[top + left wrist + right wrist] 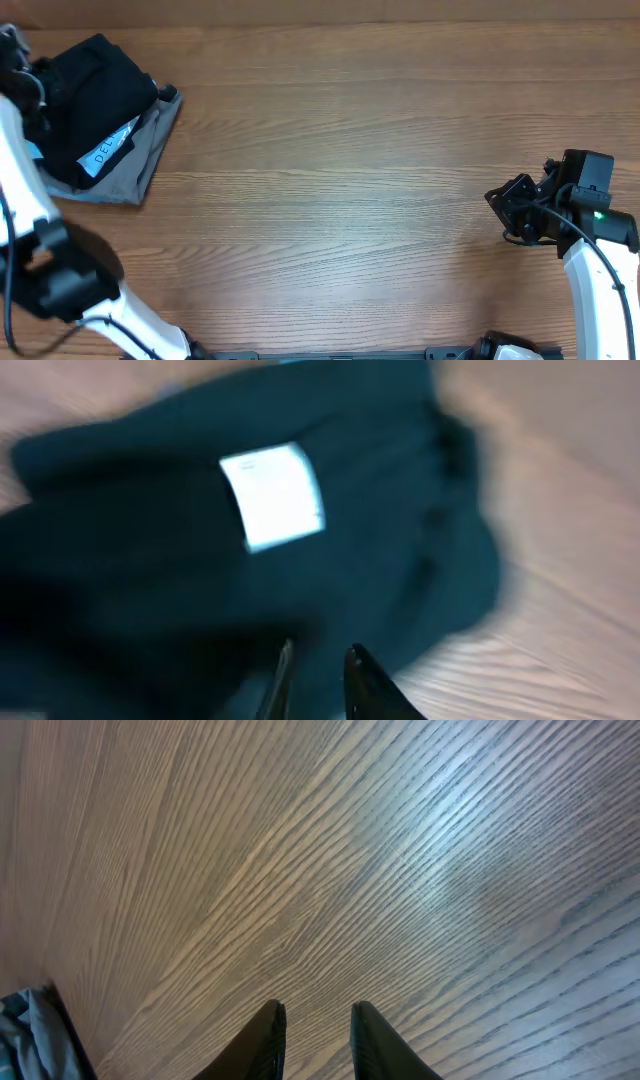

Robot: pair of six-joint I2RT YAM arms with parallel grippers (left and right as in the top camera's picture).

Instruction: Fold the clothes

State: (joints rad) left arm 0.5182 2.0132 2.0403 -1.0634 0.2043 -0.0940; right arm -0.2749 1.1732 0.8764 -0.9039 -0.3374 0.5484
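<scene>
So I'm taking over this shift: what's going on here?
The left gripper is moving well above the black T-shirt, which lies bunched on other garments at the table's far left corner. The view is too blurred to show whether it grips. The right gripper hangs empty over bare wood, jaws slightly apart. No fold is made yet.

Work surface: a wooden table (pixel 350 200) fills every view. The top is medium brown with fine, straight, closely spaced grain running left to right in the overhead view. A slightly darker band (pixel 320 10) lies along the upper edge of that view. Lighting is even and soft, with only faint shadows on the wood. In the right wrist view a pale sheen (pixel 440 830) sits across the grain toward the upper right. In the left wrist view the wood is blurred and looks paler.
</scene>
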